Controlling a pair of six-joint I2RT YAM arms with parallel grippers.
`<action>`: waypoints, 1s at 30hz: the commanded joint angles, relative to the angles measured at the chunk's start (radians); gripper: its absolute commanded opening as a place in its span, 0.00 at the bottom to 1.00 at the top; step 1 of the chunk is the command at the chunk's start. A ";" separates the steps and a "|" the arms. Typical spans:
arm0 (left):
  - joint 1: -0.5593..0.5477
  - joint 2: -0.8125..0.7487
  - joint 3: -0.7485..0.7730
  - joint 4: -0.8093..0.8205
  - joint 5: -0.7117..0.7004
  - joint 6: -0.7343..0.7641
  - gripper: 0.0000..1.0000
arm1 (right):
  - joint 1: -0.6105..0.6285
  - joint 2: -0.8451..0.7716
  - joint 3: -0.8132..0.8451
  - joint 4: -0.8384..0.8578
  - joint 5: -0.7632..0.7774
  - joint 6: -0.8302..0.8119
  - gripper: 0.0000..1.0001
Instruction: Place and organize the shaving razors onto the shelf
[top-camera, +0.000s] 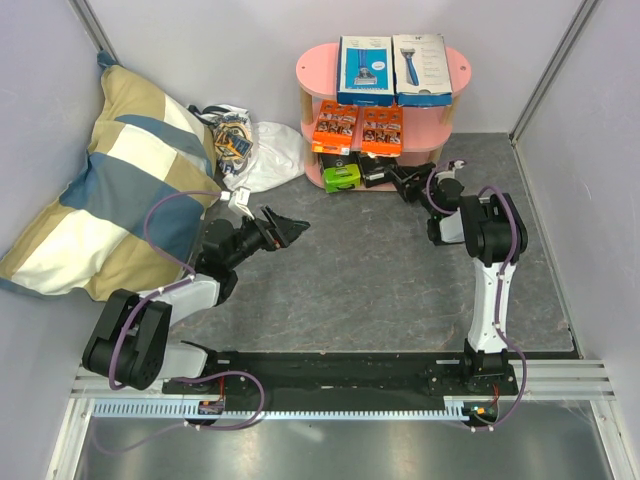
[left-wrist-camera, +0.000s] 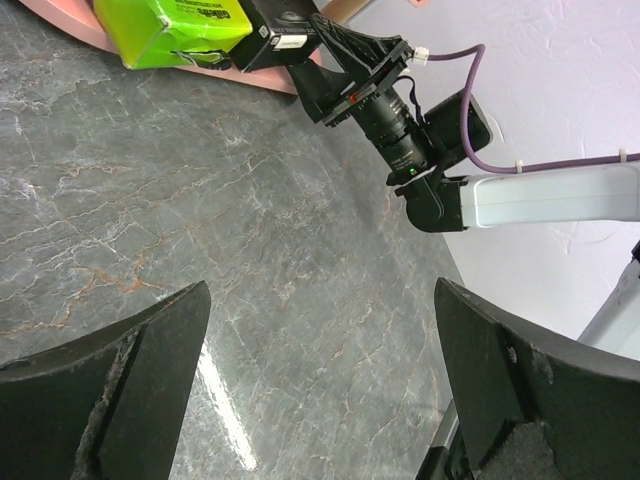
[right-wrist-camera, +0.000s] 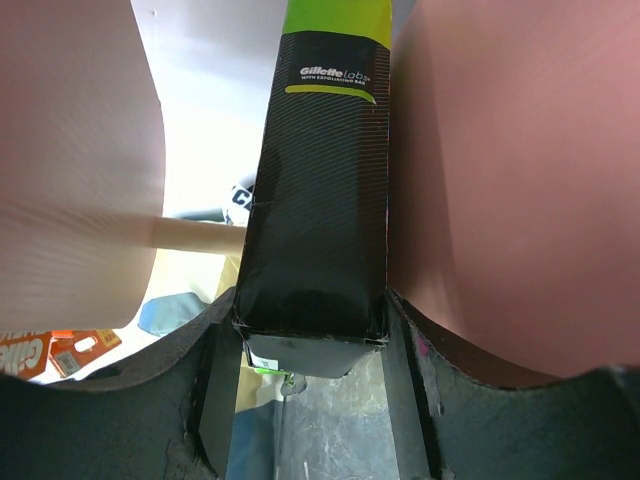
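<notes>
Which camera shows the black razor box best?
Right wrist: the black box fills the frame between the fingers of the right gripper, label readable. Top external shows only a small dark end on the bottom tier of the shelf. Left wrist shows its gripped end beside the lime-green box.

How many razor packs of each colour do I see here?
Blue box: 1
White box: 1
Orange cards: 2
Lime-green box: 1
Black box: 1
Total: 6
</notes>
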 joint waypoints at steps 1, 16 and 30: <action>0.007 0.005 -0.006 0.060 0.018 -0.019 1.00 | 0.014 -0.003 -0.018 0.021 -0.003 -0.022 0.16; 0.007 -0.015 0.000 0.010 0.013 0.014 1.00 | 0.017 -0.061 -0.094 -0.042 -0.026 -0.082 0.98; 0.007 -0.128 0.037 -0.133 0.011 0.109 1.00 | 0.023 -0.194 -0.236 -0.077 -0.016 -0.143 0.98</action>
